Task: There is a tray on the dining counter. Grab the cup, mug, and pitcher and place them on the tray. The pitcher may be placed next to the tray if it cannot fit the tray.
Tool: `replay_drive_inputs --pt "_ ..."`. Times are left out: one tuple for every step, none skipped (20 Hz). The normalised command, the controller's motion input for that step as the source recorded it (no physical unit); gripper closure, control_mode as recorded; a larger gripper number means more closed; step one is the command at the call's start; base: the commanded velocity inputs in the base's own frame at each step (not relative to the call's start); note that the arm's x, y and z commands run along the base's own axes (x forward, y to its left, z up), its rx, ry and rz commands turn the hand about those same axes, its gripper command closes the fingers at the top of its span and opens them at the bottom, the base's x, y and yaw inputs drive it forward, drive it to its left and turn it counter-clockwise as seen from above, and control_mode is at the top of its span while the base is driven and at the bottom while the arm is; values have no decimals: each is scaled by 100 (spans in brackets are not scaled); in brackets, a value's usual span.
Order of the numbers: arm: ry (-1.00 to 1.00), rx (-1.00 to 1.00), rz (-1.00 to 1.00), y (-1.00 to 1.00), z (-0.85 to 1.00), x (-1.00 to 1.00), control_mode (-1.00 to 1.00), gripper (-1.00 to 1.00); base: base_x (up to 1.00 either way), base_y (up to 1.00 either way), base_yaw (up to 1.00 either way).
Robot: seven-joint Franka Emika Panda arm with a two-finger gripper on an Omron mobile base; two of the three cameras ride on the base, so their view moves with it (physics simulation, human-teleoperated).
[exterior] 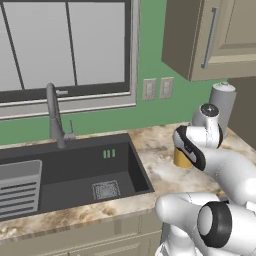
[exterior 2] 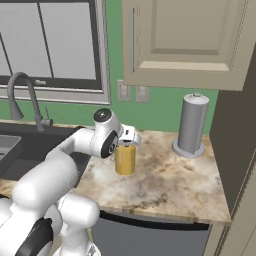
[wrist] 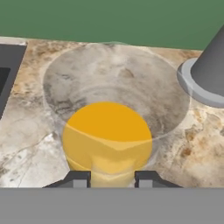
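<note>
- Pitcher (exterior 2: 125,159) is what we are working on: it stands upright on the marbled wall counter (exterior 2: 165,185) to the right of the sink (exterior: 75,170), with the grey canister (exterior 2: 192,125) well apart on its right by the green wall
- Our gripper (wrist: 112,177) sits at the pitcher's handle; in the hand view one dark fingertip (wrist: 79,179) rises on each side of the clear handle, close against the yellow-orange body
- Whether the jaws are already pressing on the glass or stand a hair off it we cannot tell; the gap around the handle is narrow, and nothing shows the pitcher raised from the stone
- We judge the step to be the pick-up of the pitcher, at the point of closing, with the carrying to the tray not yet begun
- Next move, as we see it: finish the squeeze, then lift straight up so the tall body does not tip, and keep it clear of the canister and the wall cabinet (exterior 2: 185,40) overhead
- After that we would need to drive off to the dining counter and set the pitcher on the tray, or beside it if it will not fit
- We expect a handle grip on a tall vessel to swing, so a slow, level carry seems wise
</note>
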Motion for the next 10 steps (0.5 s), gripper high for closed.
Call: replay_drive_inputs --pt "0 0 0 0 0 0 -100 100 0 0 0" --pt "0 0 0 0 0 0 -100 100 0 0 0" --pt "0 0 0 0 0 0 -100 100 0 0 0" --pt "-3 1 1 -14 0 -14 -100 100 0 0 0" --pt "-10 0 1 -16 0 -21 -100 100 0 0 0" --pt "-8 1 0 -9 7 -5 -100 100 0 0 0" --pt "-15 4 0 -17 11 -28 -100 100 0 0 0" --pt "-19 4 0 -20 6 -46 -100 100 0 0 0" --pt "-17 3 0 -19 0 -46 -100 100 0 0 0" --pt "-18 0 0 -12 0 -33 -100 100 0 0 0"
